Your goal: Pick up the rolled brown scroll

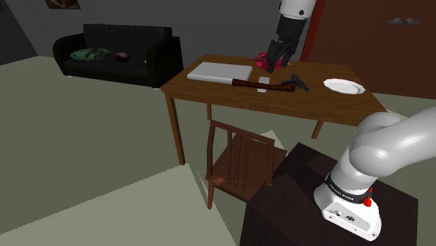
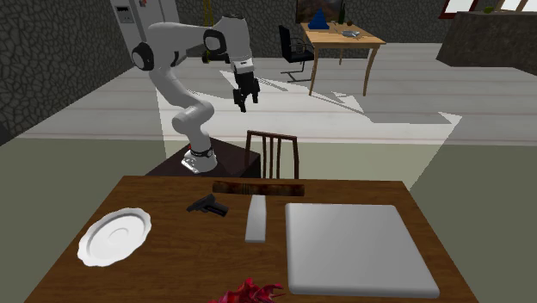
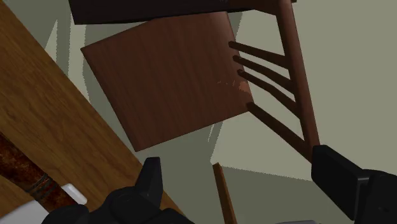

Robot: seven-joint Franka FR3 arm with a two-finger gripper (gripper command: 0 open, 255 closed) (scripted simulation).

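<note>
The rolled brown scroll (image 1: 253, 84) lies along the table's near edge in the shoulder view, between a flat white slab (image 1: 219, 71) and a small black pistol-shaped thing (image 1: 298, 82). The second exterior view puts the scroll (image 2: 258, 188) at the table's far edge, just in front of the chair. My black gripper (image 2: 242, 97) hangs open in the air well above the chair, short of the table, holding nothing. In the wrist view its fingers (image 3: 151, 179) stand wide apart over the chair seat (image 3: 165, 83), and an end of the scroll (image 3: 20, 167) shows off to one side on the table.
A wooden chair (image 1: 237, 162) stands between my stand and the table. The wooden table (image 2: 172, 284) also bears a white plate (image 2: 114, 235), a small white block (image 2: 256, 219) and a red thing (image 2: 249, 293). A dark sofa (image 1: 119, 50) sits beyond.
</note>
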